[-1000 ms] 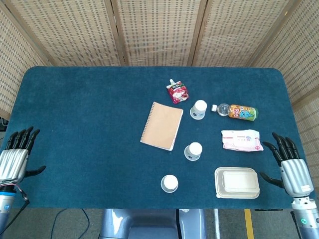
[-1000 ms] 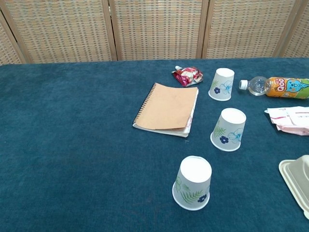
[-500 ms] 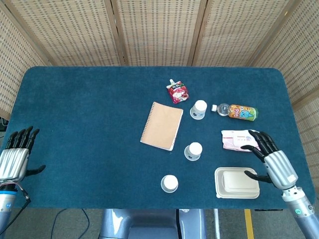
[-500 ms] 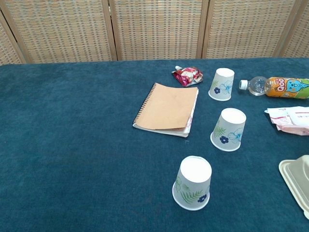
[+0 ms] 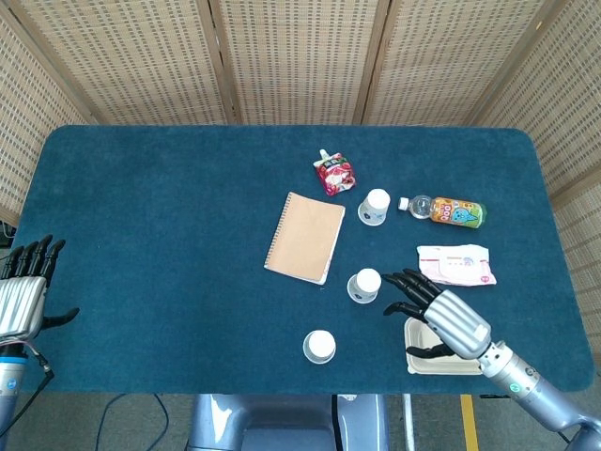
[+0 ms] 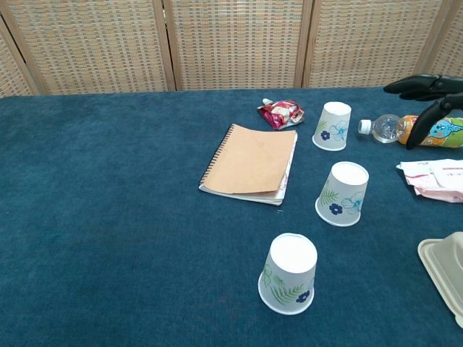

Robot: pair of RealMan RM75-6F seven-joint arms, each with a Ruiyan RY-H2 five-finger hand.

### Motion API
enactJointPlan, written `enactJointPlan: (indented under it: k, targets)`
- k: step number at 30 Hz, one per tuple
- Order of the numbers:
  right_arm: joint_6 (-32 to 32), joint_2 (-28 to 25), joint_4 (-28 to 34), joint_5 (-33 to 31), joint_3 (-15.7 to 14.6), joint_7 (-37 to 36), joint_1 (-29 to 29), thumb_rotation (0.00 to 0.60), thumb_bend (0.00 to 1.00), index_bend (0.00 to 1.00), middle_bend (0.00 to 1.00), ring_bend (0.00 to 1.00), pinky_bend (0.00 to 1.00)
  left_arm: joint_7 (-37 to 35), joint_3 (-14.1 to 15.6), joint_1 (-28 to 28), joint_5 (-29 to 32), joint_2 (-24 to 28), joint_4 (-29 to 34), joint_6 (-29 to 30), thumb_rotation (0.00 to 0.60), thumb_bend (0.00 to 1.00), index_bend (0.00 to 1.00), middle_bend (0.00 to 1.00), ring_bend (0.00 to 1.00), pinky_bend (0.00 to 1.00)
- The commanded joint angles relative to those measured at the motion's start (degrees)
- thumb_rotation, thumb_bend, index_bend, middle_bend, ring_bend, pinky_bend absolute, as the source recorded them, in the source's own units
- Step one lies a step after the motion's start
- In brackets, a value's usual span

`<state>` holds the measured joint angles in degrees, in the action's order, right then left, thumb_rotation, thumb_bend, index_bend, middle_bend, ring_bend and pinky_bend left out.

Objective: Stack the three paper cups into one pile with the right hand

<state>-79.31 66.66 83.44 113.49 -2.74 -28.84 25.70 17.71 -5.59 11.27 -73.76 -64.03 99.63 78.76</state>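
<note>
Three cups stand upside down on the blue table (image 5: 169, 216), apart from one another: the far cup (image 5: 375, 207) just left of the bottle (image 5: 443, 210), the middle cup (image 5: 364, 286) right of the notebook (image 5: 305, 237), and the near cup (image 5: 319, 347) by the near edge. The right hand (image 5: 434, 315) hovers just right of the middle cup, above the left end of the box (image 5: 447, 352), fingers spread toward the cup and holding nothing; whether it touches the cup cannot be told. In the chest view only its dark fingertips (image 6: 423, 87) show, at the right edge in front of the bottle. The left hand (image 5: 26, 293) hovers above the table's left near edge, fingers straight and apart, empty. A red pouch (image 5: 332, 173) lies beyond the notebook, and a wipes pack (image 5: 457, 264) lies near the bottle, to the right of the middle cup.
</note>
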Motion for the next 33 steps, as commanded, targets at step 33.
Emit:
enactJointPlan:
  k: [33]
  targets:
    - [11.9, 11.1, 7.3, -6.6, 0.9, 10.4, 7.8, 0.6, 0.2, 0.39, 0.08, 0.0, 0.0, -1.8, 0.0, 0.5, 1.1, 0.7, -0.3, -1.4, 0.6, 0.0, 0.0, 0.0, 0.0, 0.02]
